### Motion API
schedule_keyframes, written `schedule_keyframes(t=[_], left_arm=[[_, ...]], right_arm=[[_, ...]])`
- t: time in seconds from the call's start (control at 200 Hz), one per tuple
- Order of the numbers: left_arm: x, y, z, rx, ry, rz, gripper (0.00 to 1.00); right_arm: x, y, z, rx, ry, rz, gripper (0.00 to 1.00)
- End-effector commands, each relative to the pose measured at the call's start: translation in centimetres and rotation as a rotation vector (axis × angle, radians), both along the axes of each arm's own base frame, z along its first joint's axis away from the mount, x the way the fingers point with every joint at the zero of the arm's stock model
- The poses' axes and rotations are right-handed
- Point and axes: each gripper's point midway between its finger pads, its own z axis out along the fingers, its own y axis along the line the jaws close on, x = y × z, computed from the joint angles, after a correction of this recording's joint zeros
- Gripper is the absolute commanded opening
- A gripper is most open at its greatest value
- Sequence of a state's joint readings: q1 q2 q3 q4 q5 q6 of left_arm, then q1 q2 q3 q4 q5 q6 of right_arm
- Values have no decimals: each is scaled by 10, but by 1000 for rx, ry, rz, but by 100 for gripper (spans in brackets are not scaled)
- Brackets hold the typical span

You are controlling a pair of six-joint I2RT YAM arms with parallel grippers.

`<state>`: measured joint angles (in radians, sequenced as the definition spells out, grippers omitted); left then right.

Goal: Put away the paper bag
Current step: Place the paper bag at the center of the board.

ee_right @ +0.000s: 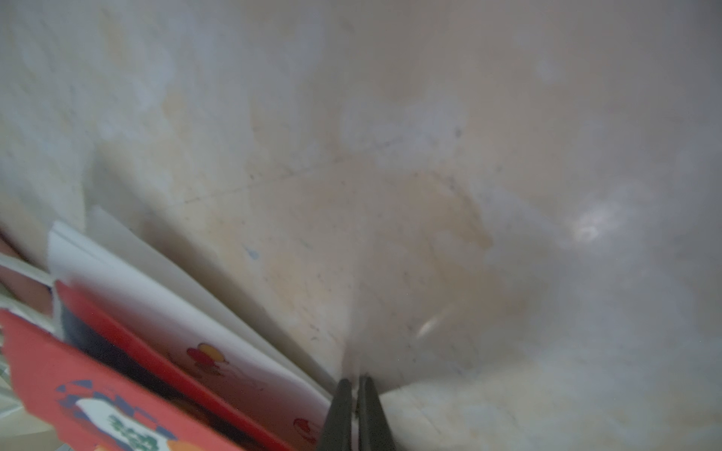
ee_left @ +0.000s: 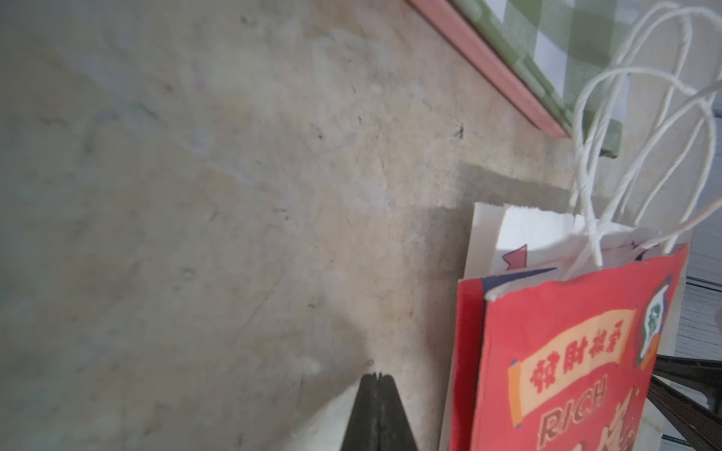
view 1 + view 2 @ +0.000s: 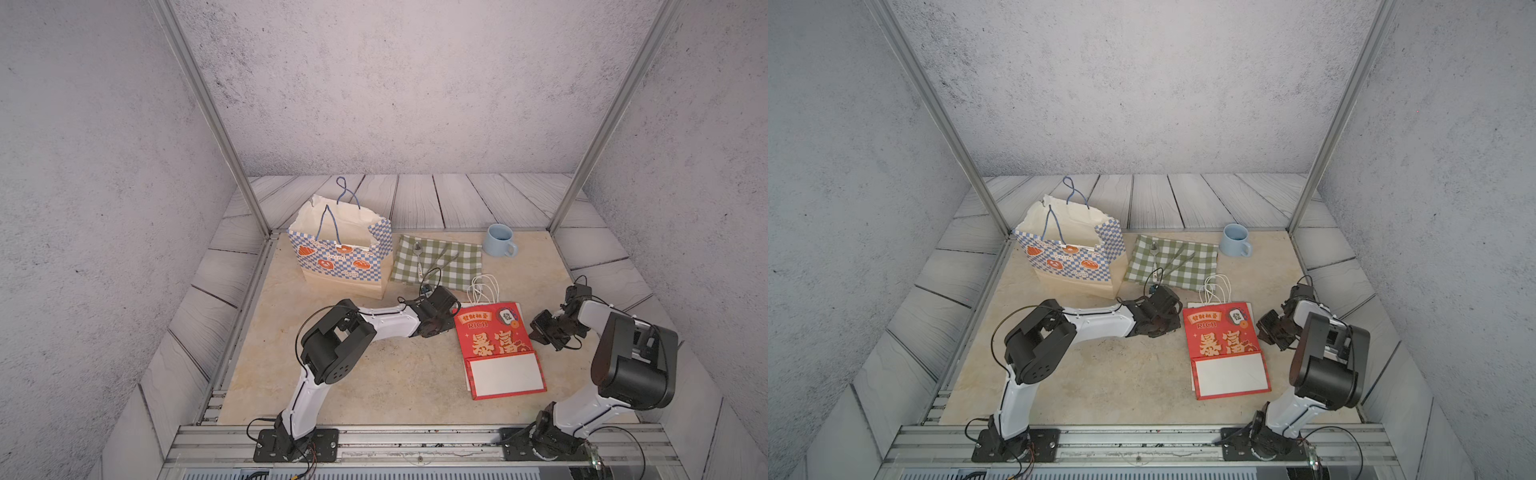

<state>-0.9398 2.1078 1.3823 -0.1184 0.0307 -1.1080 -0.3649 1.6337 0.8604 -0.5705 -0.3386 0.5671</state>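
A red paper bag (image 3: 494,332) (image 3: 1221,336) with gold lettering and white string handles lies folded flat on the beige table, its white base flap turned up at the near end. My left gripper (image 3: 452,321) (image 2: 377,377) is shut and empty, low at the bag's left edge near its top. The bag (image 2: 566,351) lies just beside those closed fingertips. My right gripper (image 3: 535,332) (image 1: 353,380) is shut at the bag's right edge. White layers of the bag (image 1: 176,332) run right up to its fingers; I see nothing clamped between them.
A tall blue-checked paper bag (image 3: 340,257) stands open at the back left. Next to it a green checked cloth (image 3: 440,259) carries a spoon (image 3: 417,249). A light blue mug (image 3: 498,241) sits at the back right. Metal frame posts (image 3: 249,183) rise at both back corners.
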Motion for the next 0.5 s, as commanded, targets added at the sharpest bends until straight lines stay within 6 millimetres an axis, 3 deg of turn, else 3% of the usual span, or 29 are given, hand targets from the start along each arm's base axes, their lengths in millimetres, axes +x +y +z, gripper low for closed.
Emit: schedule_keyframes(t=[0.0, 0.495], left_arm=[[2, -15, 3, -11, -2, -34, 0], [14, -33, 1, 2, -25, -71, 0]], right_arm=[[-21, 8, -18, 20, 95, 17, 9], [-19, 10, -17, 28, 89, 21, 9]])
